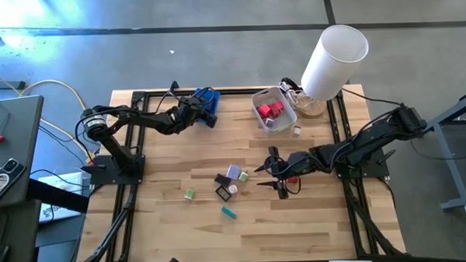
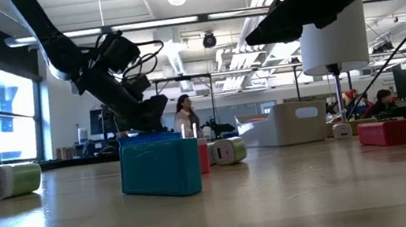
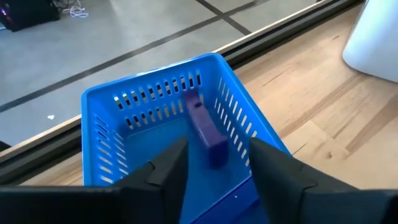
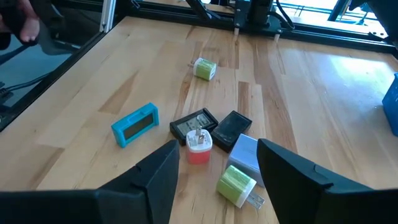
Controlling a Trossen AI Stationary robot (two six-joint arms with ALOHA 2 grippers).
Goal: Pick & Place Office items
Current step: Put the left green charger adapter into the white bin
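A blue slotted tray (image 3: 155,99) stands at the table's far left (image 1: 207,105). A purple block (image 3: 208,134) lies in it, one end up against its far wall. My left gripper (image 3: 217,149) hovers open over the tray's near rim (image 1: 195,110), clear of the block. Loose office items lie mid-table: a teal piece (image 4: 135,124), two black pieces (image 4: 196,123), a red-and-white plug (image 4: 199,146), green plugs (image 4: 236,183) and a pale block (image 4: 245,152). My right gripper (image 1: 270,178) hangs open above them (image 4: 217,155).
A translucent white bin (image 1: 275,110) holding red and pink pieces stands at the far middle, beside a tall white cylinder (image 1: 335,59). One green plug (image 1: 190,194) lies apart to the left, and a small white piece (image 1: 297,131) sits near the bin. People show in the room behind (image 2: 185,116).
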